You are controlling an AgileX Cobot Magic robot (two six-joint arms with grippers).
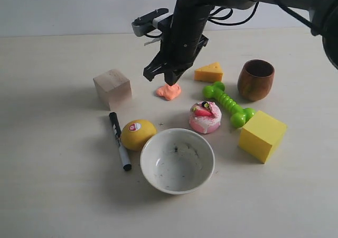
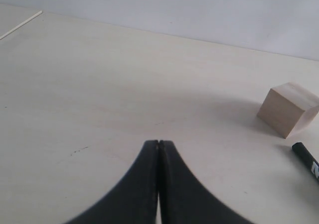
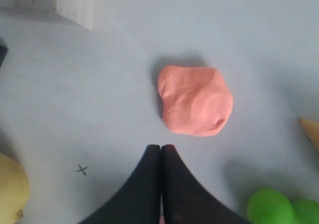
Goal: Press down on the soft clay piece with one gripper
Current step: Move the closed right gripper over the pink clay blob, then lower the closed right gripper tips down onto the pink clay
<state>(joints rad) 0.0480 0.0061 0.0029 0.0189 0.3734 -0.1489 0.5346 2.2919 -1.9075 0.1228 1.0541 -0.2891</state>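
Right gripper (image 3: 160,149), closed tight and holding nothing, hangs just above the soft clay piece (image 3: 195,100), which lies mid-width on the tabletop (image 1: 53,185), nearer its far edge. The lump looks light and pliable, likely to dent easily; press straight down on its domed centre.

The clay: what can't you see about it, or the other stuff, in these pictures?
- Exterior view: the right hand covers part of the clay; whether they touch is unclear.
- Right wrist view: the lemon and cheese are cut off by the edges.
- Left wrist view: the marker runs off the edge.
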